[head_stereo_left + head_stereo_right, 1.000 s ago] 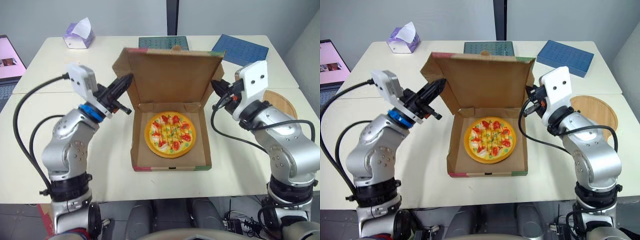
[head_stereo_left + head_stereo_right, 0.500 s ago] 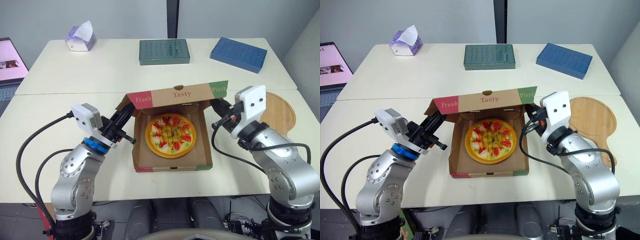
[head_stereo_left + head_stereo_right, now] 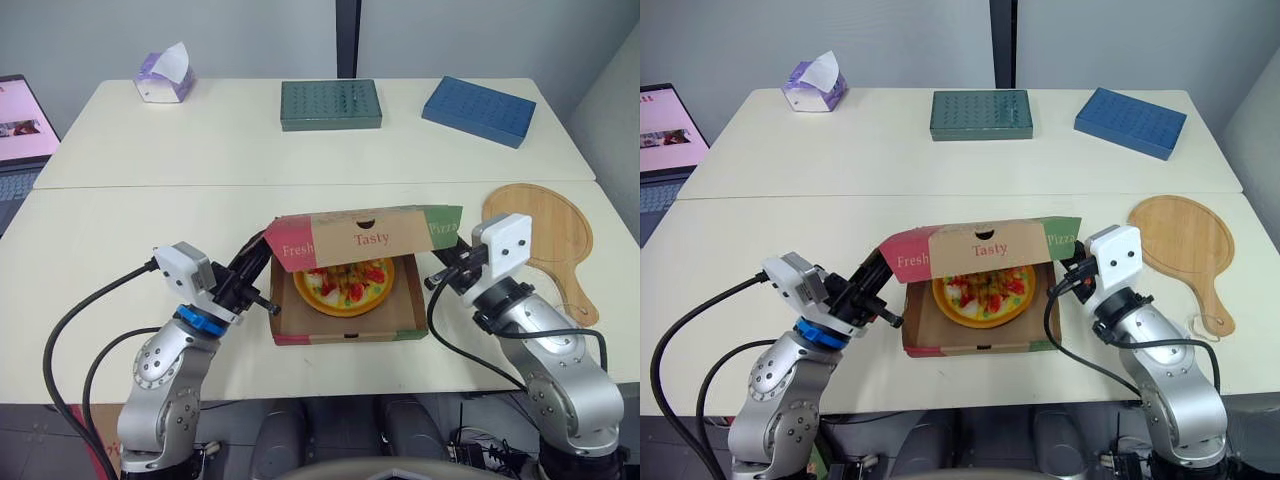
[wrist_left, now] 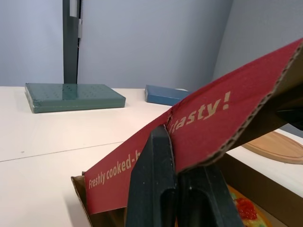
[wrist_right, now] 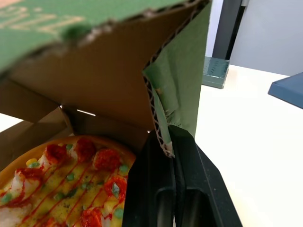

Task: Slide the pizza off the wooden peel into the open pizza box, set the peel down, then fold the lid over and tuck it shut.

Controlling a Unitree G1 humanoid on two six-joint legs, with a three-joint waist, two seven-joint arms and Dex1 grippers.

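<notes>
The pizza lies inside the pizza box, which sits on the pale surface directly in front of the robot. The lid is folded forward over the box but not yet down. Its front flap, printed "Fresh Tasty Pizza", faces the robot and hangs above the box's front wall, with the near part of the pizza showing underneath.

The left pincer is clenched on the lid by its red side flap. In the left wrist view, that flap runs in between the 2 black fingers. The right pincer is clenched on the lid by its green side flap, and the right wrist view shows the cardboard edge held between its fingers.

The wooden peel lies flat on the surface to the right of the box, apart from it, with its handle pointing toward the robot.

At the far side of the surface sit a green tray, a blue tray and a tissue box. A laptop stands at the left edge.
</notes>
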